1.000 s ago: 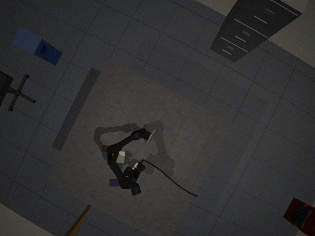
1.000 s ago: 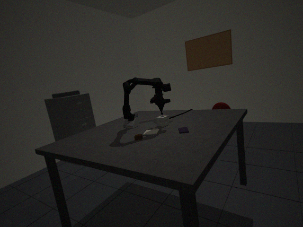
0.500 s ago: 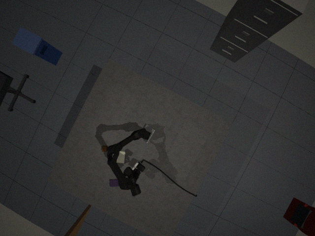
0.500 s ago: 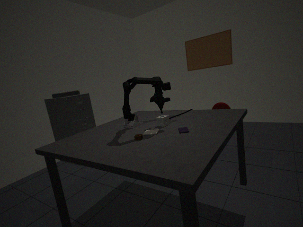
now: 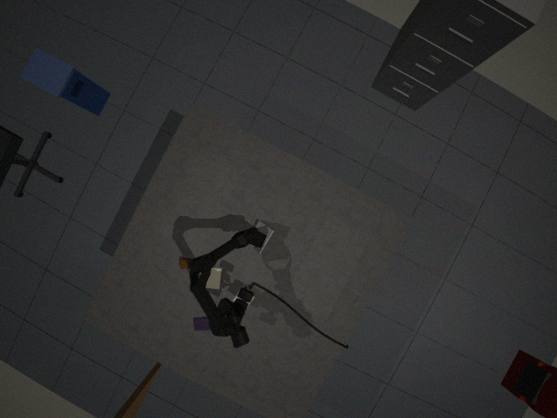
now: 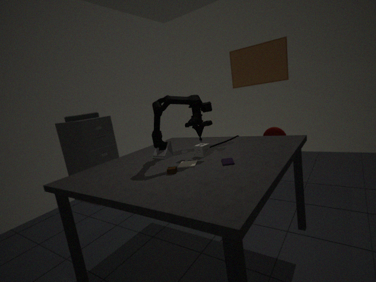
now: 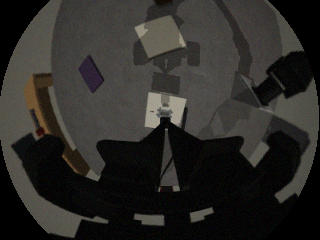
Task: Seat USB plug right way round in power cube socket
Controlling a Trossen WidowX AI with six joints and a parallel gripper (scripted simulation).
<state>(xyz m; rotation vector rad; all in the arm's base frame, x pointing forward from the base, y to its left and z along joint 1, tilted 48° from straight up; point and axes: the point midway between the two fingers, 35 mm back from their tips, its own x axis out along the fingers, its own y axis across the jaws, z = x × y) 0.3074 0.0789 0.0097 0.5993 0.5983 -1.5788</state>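
Observation:
The white power cube (image 6: 201,149) (image 7: 155,108) stands near the middle of the table (image 6: 188,200). My gripper (image 6: 199,137) (image 7: 166,126) (image 5: 244,294) points straight down over the cube's top face and is shut on the small USB plug (image 7: 164,115). The plug's tip is held just above the socket on the cube's top. Which way round it is cannot be told in this dim light. The cube's black cable (image 5: 297,314) (image 6: 222,140) trails away across the table.
A pale flat pad (image 5: 214,278) (image 6: 187,164) (image 7: 160,36), a small brown block (image 5: 184,263) (image 6: 171,170) and a purple flat piece (image 5: 200,324) (image 6: 227,161) (image 7: 91,72) lie near the cube. The arm's base (image 6: 160,151) stands beside it.

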